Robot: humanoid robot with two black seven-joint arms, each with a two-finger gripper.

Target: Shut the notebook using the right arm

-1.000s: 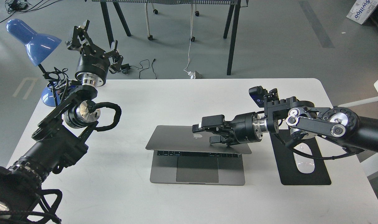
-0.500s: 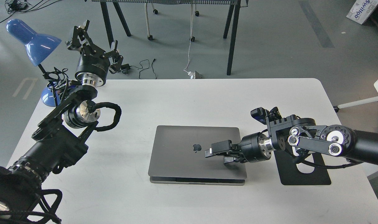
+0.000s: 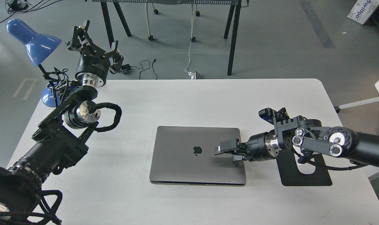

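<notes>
Notebook (image 3: 189,156) lying shut and flat at centre frame on the white table (image 3: 183,97), dark apple logo (image 3: 197,150) facing up on the lid. Right arm (image 3: 320,145) reaching in from the right edge, right gripper (image 3: 224,150) low over the lid's right part, just right of the logo; finger spread impossible to tell. Black mouse pad (image 3: 305,172) beneath the arm. Left gripper (image 3: 92,47) raised at upper left beside the blue lamp (image 3: 30,40), fingers spread wide. Partial "Swilloo"-like blue lettering on a box (image 3: 364,9) in the top right corner.
</notes>
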